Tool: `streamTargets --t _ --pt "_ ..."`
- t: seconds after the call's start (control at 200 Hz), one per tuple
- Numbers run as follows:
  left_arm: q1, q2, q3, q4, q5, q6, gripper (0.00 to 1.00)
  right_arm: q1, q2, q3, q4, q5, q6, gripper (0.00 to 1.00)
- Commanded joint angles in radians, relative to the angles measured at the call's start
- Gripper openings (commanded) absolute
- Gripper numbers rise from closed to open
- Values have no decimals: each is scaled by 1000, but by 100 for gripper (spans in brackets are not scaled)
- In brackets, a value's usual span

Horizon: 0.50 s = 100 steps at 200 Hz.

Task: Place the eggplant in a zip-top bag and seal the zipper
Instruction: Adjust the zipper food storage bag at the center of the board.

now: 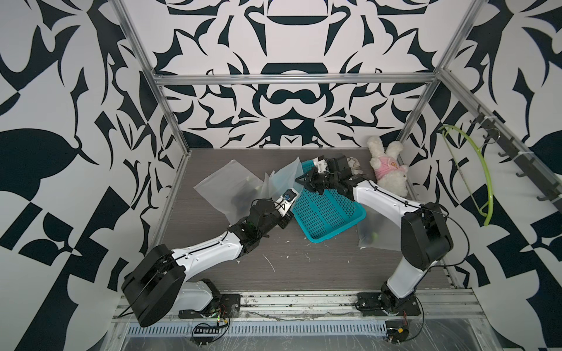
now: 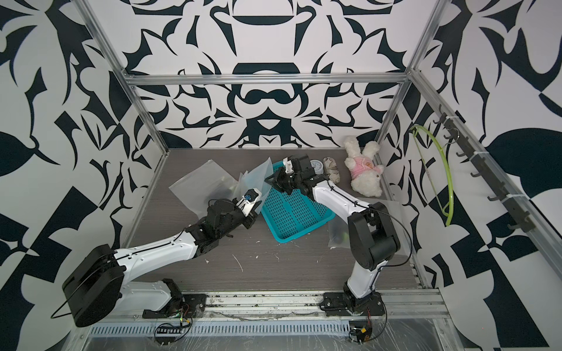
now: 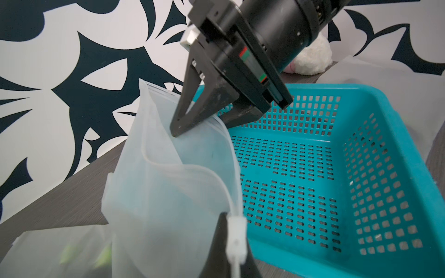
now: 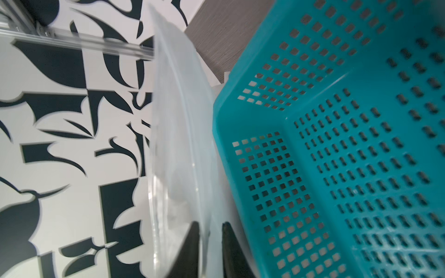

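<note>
Frosted zip-top bag (image 3: 168, 192) beside teal basket (image 3: 356, 87)

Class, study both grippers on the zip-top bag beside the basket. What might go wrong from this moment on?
1. The right gripper has its jaws slightly apart around the rim of the zip-top bag. The film may slip out, leaving the mouth slack.
2. The left gripper is shut on the white slider while the mouth gapes. Pulling could bunch the track.
3. The bag hangs close by the teal basket and could snag its rim.
</note>
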Motion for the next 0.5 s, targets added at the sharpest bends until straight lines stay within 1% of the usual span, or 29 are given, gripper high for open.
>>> streamTargets --t 0.0,0.04,0.13,0.305,0.495 --pt "1 -18 52 -86 -3 48 0 -10 -79 23 -33 12 -96 30" --pt "1 -14 60 -96 -9 60 0 -11 -99 23 -49 17 -110 34" --pt "1 2 71 -99 -24 85 0 -12 -134 6 -67 20 -114 37" --pt "-2 39 115 -113 -56 106 0 -17 -205 -76 -23 8 -42 38" --pt "-19 76 160 -125 -113 165 0 -9 -243 -138 32 -31 44 38"
